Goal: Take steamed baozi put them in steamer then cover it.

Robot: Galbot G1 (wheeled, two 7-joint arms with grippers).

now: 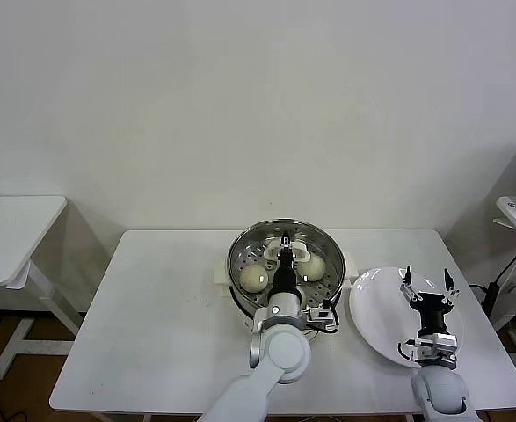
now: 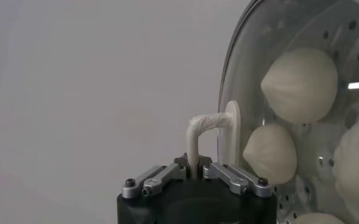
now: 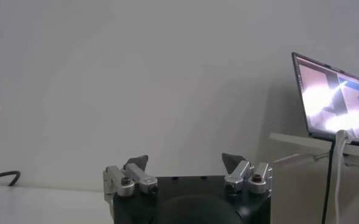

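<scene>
The left end effector [image 2: 194, 173] is seen clamped on the white handle [image 2: 203, 131] of the cover [image 2: 289, 36], which is laid over the steamer [image 1: 240, 255] at the middle of the white counter [image 1: 152, 308]. Through the glass, 4 steamed baozi [image 2: 301, 85] are seen on the perforated tray. The right end effector [image 1: 428, 283] is held with its fingers apart above the white plate [image 1: 372, 312], beside the steamer.
</scene>
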